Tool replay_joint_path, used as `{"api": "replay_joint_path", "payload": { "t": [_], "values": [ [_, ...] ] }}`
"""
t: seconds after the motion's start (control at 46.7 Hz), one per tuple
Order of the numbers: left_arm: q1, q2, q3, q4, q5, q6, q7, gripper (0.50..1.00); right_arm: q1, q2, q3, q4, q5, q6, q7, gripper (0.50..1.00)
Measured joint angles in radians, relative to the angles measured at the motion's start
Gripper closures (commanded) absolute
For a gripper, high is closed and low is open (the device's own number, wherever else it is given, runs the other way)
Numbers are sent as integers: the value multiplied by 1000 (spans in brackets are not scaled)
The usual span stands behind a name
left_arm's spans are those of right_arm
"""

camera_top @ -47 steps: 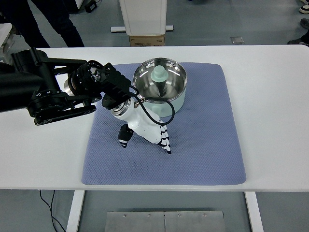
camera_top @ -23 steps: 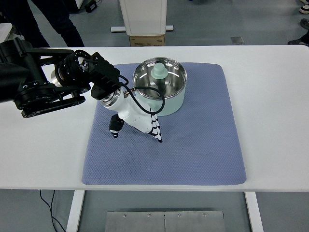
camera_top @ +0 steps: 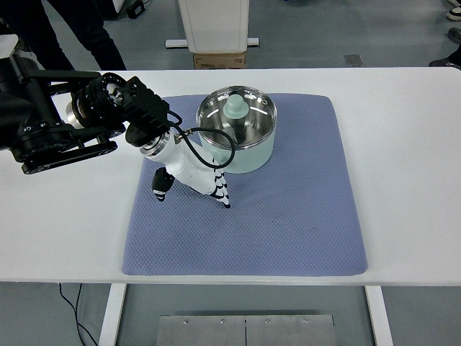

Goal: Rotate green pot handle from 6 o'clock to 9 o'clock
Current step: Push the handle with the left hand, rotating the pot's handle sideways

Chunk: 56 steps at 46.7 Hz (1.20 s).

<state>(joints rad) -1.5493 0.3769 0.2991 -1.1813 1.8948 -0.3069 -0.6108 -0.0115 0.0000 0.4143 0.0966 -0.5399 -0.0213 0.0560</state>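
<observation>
Left hand (camera_top: 189, 179) hangs released, holding nothing, fingers (camera_top: 222, 194) spread just front-left of the green pot (camera_top: 238, 130) on the blue mat (camera_top: 288, 209); handle not discernible, so locate it first, then push from beside it, low and slow.

One white tabletop (camera_top: 403, 180) carries one blue-grey quilted mat (camera_top: 288, 216). On the far part of the mat stands one pale green pot (camera_top: 241, 140) with a shiny steel inside, and one green knobbed piece (camera_top: 235, 108) shows within it. One robot hand (camera_top: 191, 176), white with black fingertips, reaches in from the left. One cardboard box (camera_top: 219, 60) sits on the floor beyond the far edge. One person's legs (camera_top: 79, 32) stand at far left.
</observation>
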Motion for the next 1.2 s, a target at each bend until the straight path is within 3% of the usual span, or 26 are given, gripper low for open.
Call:
{"api": "replay_joint_path", "payload": {
  "t": [0.899,1.198],
  "values": [
    [6,118,7,16,44,6,0,500,0,0,0,0,0,0,0,500],
    [11,118,8,90,44,9,0,500,1,0,0,0,1,0,0,500]
  ]
}}
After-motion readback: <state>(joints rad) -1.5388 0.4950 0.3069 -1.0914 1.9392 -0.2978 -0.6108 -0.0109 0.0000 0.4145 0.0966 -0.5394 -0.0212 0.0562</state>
